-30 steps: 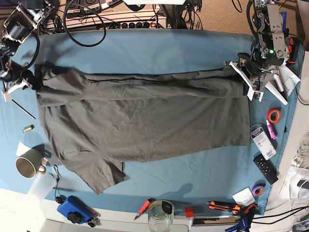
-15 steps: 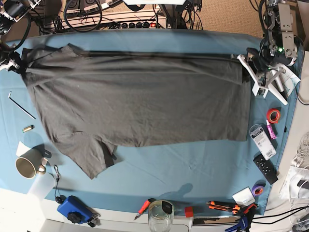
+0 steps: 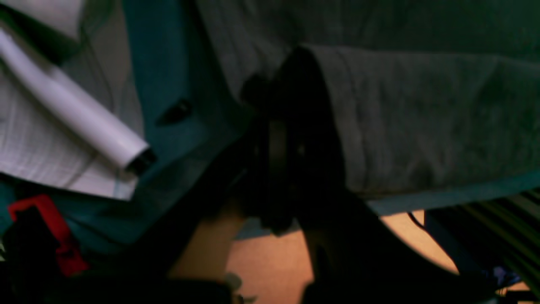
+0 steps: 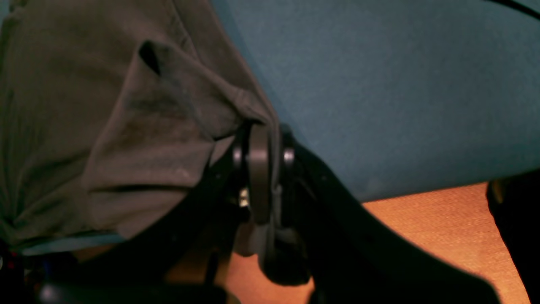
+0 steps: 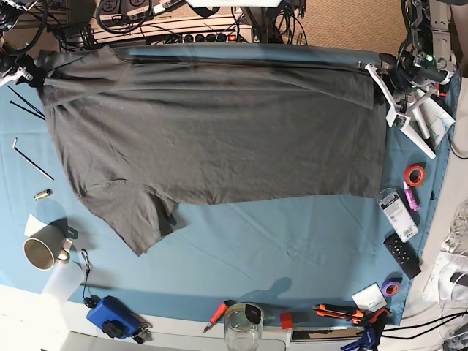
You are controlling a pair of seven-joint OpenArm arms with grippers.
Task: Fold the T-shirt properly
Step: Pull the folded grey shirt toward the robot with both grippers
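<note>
The dark grey-brown cotton T-shirt (image 5: 219,131) lies spread on my blue-clothed worktop (image 5: 292,248); my left hand (image 3: 274,126) and right hand (image 4: 259,139) both pinch its far edge.

Base cam: overhead, looking straight down, most of tablecloth (image 5: 292,248) in frame. L wrist cam: close-up at cloth's far right corner, facing the shirt hem. R wrist cam: close-up at far left corner. All three share the T-shirt (image 5: 212,131) far edge.
</note>
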